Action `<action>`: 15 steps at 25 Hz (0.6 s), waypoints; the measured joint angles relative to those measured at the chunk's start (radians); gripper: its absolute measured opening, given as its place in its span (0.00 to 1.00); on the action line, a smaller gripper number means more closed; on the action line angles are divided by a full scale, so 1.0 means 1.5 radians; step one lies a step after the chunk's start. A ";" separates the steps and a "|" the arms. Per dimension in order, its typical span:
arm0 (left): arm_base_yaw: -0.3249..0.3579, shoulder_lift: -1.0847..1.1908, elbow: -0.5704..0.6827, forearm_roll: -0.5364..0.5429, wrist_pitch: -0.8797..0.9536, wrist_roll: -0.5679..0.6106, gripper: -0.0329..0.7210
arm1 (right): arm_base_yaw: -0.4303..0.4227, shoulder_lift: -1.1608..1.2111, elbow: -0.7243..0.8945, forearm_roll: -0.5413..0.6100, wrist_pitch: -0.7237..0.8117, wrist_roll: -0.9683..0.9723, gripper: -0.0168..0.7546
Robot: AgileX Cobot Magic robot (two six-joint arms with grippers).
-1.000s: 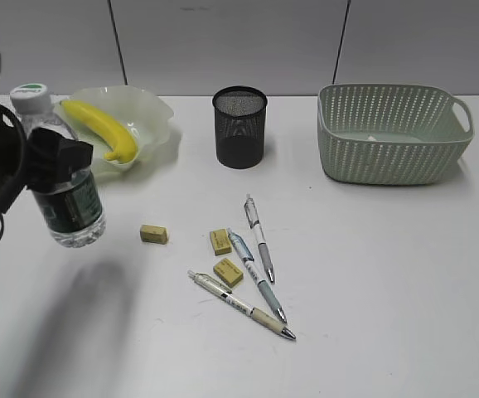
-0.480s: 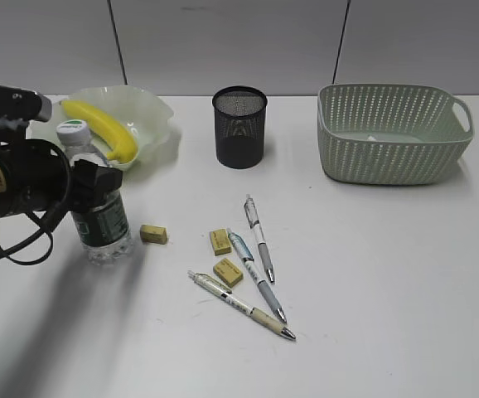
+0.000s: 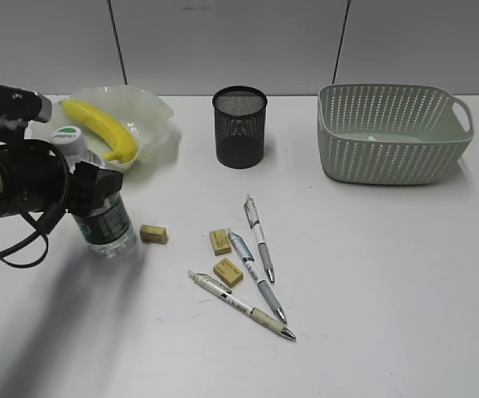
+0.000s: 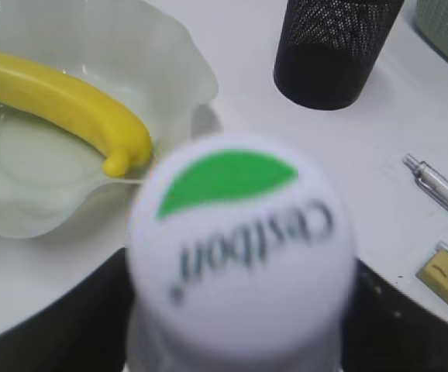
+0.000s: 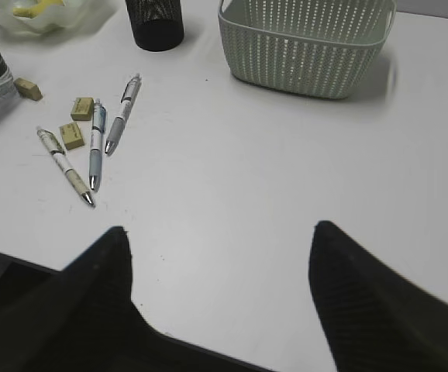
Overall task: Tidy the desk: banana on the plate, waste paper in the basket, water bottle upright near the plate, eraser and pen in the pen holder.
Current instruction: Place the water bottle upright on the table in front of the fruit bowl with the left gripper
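Observation:
My left gripper (image 3: pixel 90 195) is shut on the water bottle (image 3: pixel 104 217), which stands nearly upright on the desk (image 3: pixel 372 274) just in front of the plate (image 3: pixel 152 112). Its white cap (image 4: pixel 239 240) fills the left wrist view. The banana (image 3: pixel 100 128) lies in the plate and shows in the left wrist view (image 4: pixel 61 101). Three pens (image 3: pixel 256 236) and three erasers (image 3: pixel 153 235) lie mid-desk. The pen holder (image 3: pixel 239 126) stands behind them and the basket (image 3: pixel 393 133) at the back right. A bit of the waste paper is visible in the basket. My right gripper (image 5: pixel 216 232) is open and empty over the desk's near side.
The pens (image 5: pixel 96 143) and erasers (image 5: pixel 82 108) lie to the right of the bottle. The desk's near edge (image 5: pixel 22 260) shows in the right wrist view.
My left gripper has carried the bottle down and to the right from mid-air, tipped it closer to upright, and set its base on the desk in front of the plate.

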 joint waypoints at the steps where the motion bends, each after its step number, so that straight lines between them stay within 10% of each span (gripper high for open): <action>1: 0.000 -0.005 0.000 0.002 0.009 0.000 0.76 | 0.000 0.000 0.000 0.000 0.000 0.000 0.74; 15: 0.000 -0.094 0.000 0.009 0.038 0.000 0.76 | 0.000 0.000 0.000 0.000 0.000 0.000 0.74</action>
